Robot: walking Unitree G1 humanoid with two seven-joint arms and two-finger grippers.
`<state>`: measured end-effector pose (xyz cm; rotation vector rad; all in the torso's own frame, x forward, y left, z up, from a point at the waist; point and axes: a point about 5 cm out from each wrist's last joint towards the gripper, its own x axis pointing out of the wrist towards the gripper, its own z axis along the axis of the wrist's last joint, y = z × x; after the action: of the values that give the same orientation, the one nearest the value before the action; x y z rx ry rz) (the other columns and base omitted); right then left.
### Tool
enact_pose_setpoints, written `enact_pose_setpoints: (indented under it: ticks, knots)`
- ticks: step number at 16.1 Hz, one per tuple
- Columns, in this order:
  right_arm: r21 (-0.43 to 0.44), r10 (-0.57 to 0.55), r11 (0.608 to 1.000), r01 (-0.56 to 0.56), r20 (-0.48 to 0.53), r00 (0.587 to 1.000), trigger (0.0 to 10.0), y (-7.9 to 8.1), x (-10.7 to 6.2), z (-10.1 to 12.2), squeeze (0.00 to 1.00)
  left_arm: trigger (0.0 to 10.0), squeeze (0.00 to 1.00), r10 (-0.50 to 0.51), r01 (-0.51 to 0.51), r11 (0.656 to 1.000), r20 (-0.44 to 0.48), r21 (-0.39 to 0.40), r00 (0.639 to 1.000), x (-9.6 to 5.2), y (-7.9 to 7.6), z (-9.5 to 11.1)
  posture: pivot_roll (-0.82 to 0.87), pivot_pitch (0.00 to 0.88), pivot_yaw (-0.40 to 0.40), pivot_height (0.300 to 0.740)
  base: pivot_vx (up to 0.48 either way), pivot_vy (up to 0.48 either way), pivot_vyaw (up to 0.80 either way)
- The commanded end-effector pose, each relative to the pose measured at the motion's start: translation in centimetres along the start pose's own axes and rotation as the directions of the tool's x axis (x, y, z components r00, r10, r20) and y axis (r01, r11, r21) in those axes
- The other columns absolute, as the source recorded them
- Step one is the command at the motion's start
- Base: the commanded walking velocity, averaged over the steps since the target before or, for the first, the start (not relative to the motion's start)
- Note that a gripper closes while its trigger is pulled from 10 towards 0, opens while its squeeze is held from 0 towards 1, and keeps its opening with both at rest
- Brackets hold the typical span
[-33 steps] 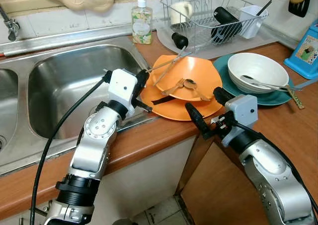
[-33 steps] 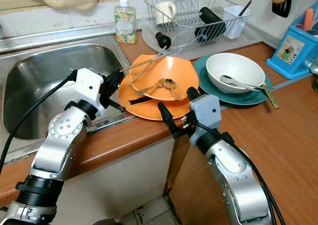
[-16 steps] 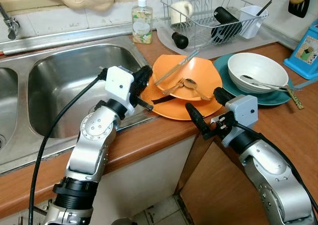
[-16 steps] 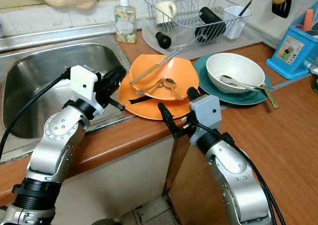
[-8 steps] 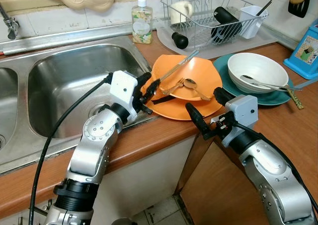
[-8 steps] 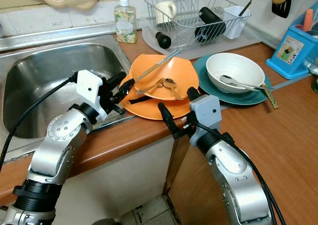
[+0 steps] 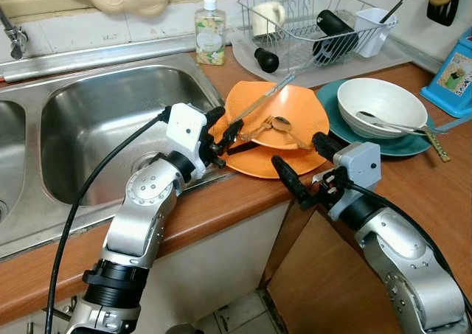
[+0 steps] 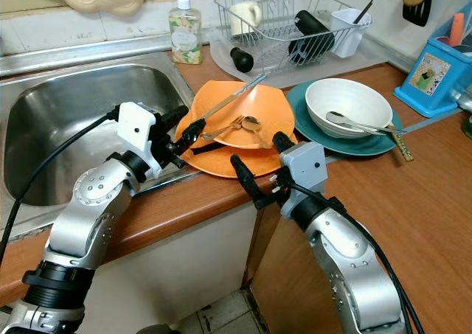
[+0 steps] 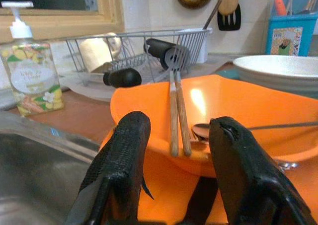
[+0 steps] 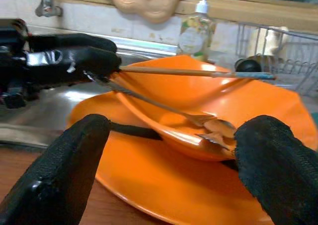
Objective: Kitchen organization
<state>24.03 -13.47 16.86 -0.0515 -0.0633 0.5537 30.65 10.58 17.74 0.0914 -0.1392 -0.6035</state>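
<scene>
An orange bowl (image 7: 295,109) sits on an orange plate (image 7: 273,166) at the counter's front, beside the sink. A pair of wooden-handled forks (image 7: 262,98) lies across the bowl's rim, and a fork and spoon (image 7: 276,125) lie inside it. My left gripper (image 7: 228,120) is at the bowl's left rim, open, its fingers (image 9: 129,150) either side of the forks' (image 9: 177,111) near end without closing on them. My right gripper (image 7: 297,151) hovers at the plate's front edge, open wide and holding nothing.
A teal plate (image 7: 404,147) with a white bowl (image 7: 382,102) and spoon lies right of the orange ones. Behind stand a wire dish rack (image 7: 317,21) and soap bottle (image 7: 211,32). The steel sink (image 7: 96,120) lies left; a blue box (image 7: 453,72) stands far right.
My left gripper swung from the sink's edge to the orange bowl's rim, at the forks' near end. The right gripper shifted slightly left.
</scene>
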Motion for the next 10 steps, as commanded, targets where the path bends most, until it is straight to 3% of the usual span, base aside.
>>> enact_pose_setpoints:
  ticks: [1, 3, 4, 5, 7, 8, 9, 10]
  knots:
    - [0.001, 0.007, 1.000, -0.007, 0.009, 1.000, 10.0, -0.17, -0.33, 0.43, 0.00, 10.0, 0.00, -0.032, 0.032, 0.999, -0.007, -0.003, 0.999, 0.37, -0.14, 0.20, -0.05, 0.000, 0.009, 0.740, 0.000, 0.000, 0.00]
    - [0.002, 0.012, 1.000, -0.012, 0.007, 1.000, 10.0, -0.10, -0.37, 0.41, 0.00, 10.0, 0.00, -0.036, 0.035, 0.999, -0.013, -0.002, 0.999, 0.41, -0.18, 0.07, -0.05, 0.000, 0.009, 0.740, 0.000, 0.000, 0.00]
    - [0.003, 0.017, 1.000, -0.017, 0.005, 1.000, 10.0, -0.02, -0.38, 0.40, 0.00, 7.7, 0.00, -0.035, 0.035, 0.999, -0.015, -0.002, 0.999, 0.45, -0.15, -0.02, -0.05, 0.000, 0.010, 0.740, 0.000, 0.000, 0.00]
    - [0.004, 0.021, 1.000, -0.021, 0.003, 1.000, 10.0, 0.06, -0.41, 0.38, 0.00, 6.7, 0.00, -0.034, 0.034, 0.999, -0.018, -0.003, 0.999, 0.49, -0.12, -0.09, -0.05, 0.000, 0.010, 0.740, 0.000, 0.000, 0.00]
    - [0.004, 0.033, 0.999, -0.033, -0.003, 0.999, 10.0, 0.19, -0.39, 0.33, 0.00, 2.4, 0.00, -0.035, 0.035, 0.999, -0.019, -0.007, 0.999, 0.64, -0.08, -0.17, -0.05, 0.000, 0.011, 0.740, 0.000, 0.000, 0.00]
    - [0.003, 0.035, 0.999, -0.035, -0.004, 0.999, 10.0, 0.22, -0.39, 0.31, 0.00, 1.9, 0.00, -0.037, 0.037, 0.999, -0.020, -0.006, 0.999, 0.66, -0.08, -0.20, -0.05, 0.000, 0.012, 0.740, 0.000, 0.000, 0.00]
    - [0.002, 0.038, 0.999, -0.038, -0.006, 0.999, 10.0, 0.26, -0.38, 0.29, 0.00, 0.3, 0.00, -0.039, 0.039, 0.999, -0.023, -0.005, 0.999, 0.70, -0.08, -0.29, -0.05, 0.000, 0.012, 0.740, 0.000, 0.000, 0.00]
    - [0.001, 0.038, 0.999, -0.038, -0.006, 0.999, 10.0, 0.27, -0.39, 0.28, 0.00, 0.0, 0.00, -0.039, 0.039, 0.999, -0.023, -0.005, 0.999, 0.71, -0.08, -0.31, -0.05, 0.000, 0.012, 0.740, 0.000, 0.000, 0.00]
